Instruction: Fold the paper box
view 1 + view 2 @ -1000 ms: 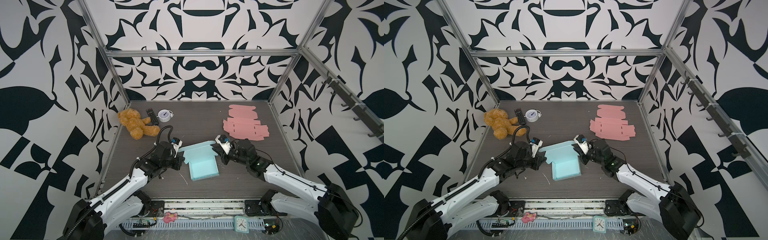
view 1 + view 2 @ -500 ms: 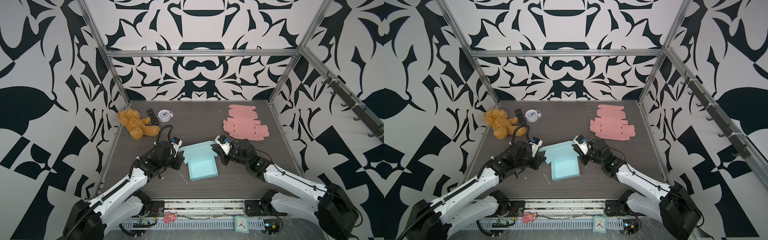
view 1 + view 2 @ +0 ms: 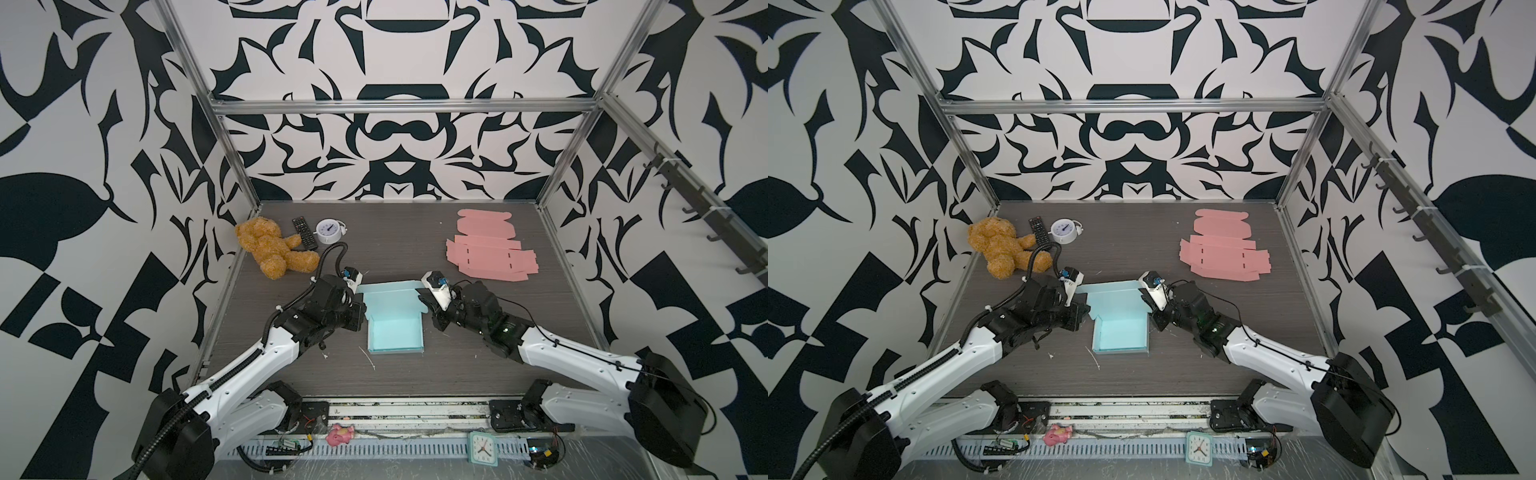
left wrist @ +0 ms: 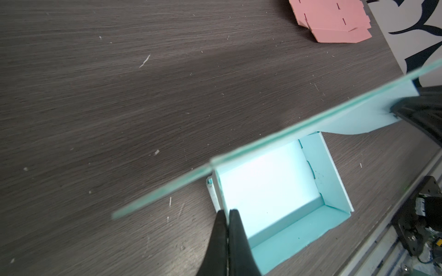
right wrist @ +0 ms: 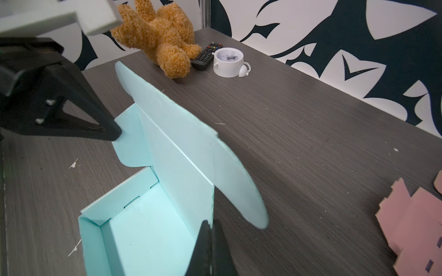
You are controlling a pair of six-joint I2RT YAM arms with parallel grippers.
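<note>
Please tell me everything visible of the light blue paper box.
The light blue paper box is thin card, half folded: an open tray with raised walls, resting on the dark wood-grain table. Its lid stands tilted up at the far side. The left gripper and right gripper are each shut on a lid side flap.

Black-and-white patterned walls (image 3: 395, 41) are enclosing the cell. Aluminium rails (image 3: 498, 106) are framing a dark wood-grain tabletop (image 3: 395, 241).
</note>
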